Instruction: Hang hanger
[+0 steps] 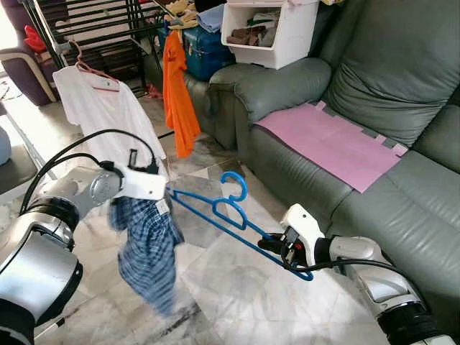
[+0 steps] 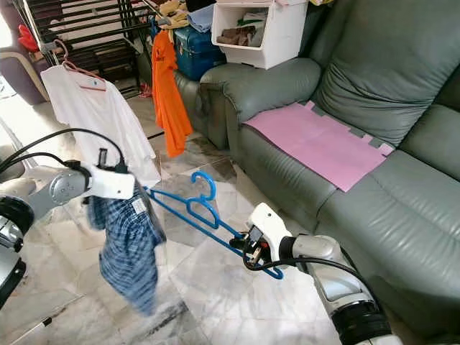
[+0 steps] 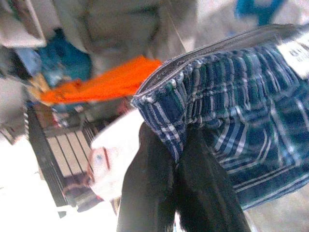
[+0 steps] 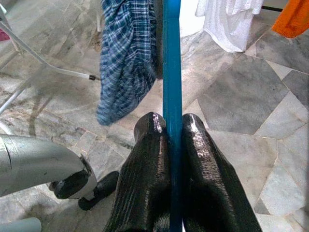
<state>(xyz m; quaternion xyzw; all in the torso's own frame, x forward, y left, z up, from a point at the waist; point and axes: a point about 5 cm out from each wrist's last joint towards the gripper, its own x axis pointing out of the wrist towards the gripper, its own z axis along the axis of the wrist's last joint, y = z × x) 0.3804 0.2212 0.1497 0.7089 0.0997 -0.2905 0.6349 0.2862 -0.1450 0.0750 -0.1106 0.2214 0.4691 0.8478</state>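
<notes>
While the right gripper (image 1: 277,245) is clamped on one end of the blue plastic hanger (image 1: 215,210), its long axis runs across to the left gripper (image 1: 162,190), pinching the blue plaid shorts (image 1: 147,248) at the far end.

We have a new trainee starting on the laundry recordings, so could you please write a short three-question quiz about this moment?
1. True or false: the right gripper is shut on the blue hanger.
2. What does the left gripper hold? A) the white T-shirt B) the blue plaid garment C) the orange garment
3. Fill in: the pink sheet lies on the seat of the green ____.

Key
1. True: its two black fingers pinch the hanger's bar from both sides.
2. B: the fingers are closed on its waistband edge, beside one end of the hanger.
3. Sofa.
</notes>
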